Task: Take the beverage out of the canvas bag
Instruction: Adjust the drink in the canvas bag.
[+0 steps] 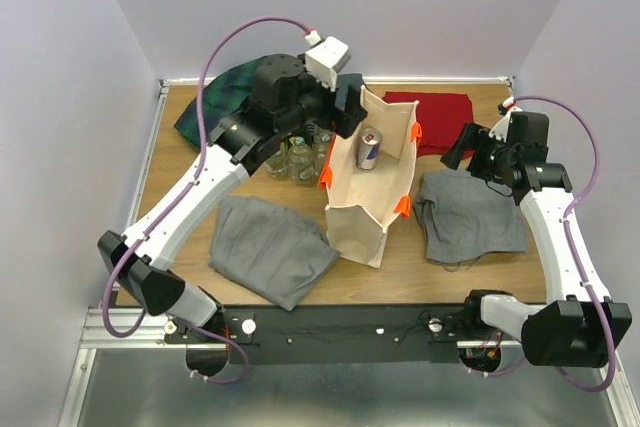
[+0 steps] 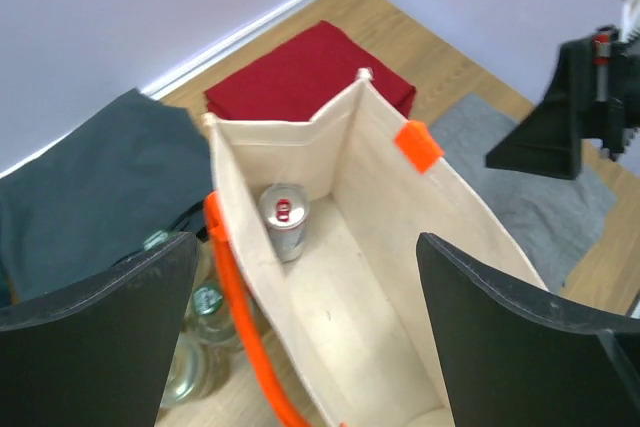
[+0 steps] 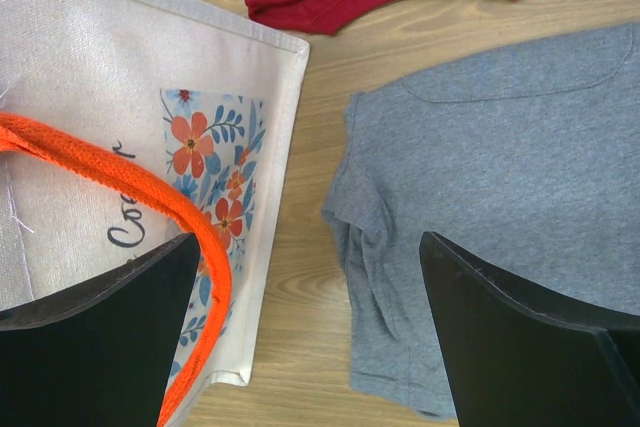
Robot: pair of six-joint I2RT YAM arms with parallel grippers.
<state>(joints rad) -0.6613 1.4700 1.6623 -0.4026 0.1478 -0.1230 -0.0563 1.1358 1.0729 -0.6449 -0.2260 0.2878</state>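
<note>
**Can stands in the open tote, both sets of fingers spread**

The beverage can (image 1: 369, 147), silver with a red pull tab, stands upright on the floor of the canvas bag (image 1: 362, 217). In the left wrist view it sits a little left of centre, close against the bag's left wall. The bag stands open-mouthed at the centre of the top view, and its orange handles (image 1: 403, 205) hang over the rims.

The left fingers (image 2: 100, 337) are wide apart above the bag's mouth and touch nothing. The right fingers (image 3: 520, 337) are also apart. They hang over the strip of bench (image 1: 400, 267) between the bag's flower-printed side and a grey cloth (image 1: 470, 209).

Glass bottles (image 1: 295, 157) cluster just left of the bag, under the left arm. A red cloth (image 1: 430, 112) lies above the bag's right corner, a dark green plaid cloth (image 1: 215, 97) lies at the upper left, and a second grey cloth (image 1: 270, 247) lies at the lower left.
</note>
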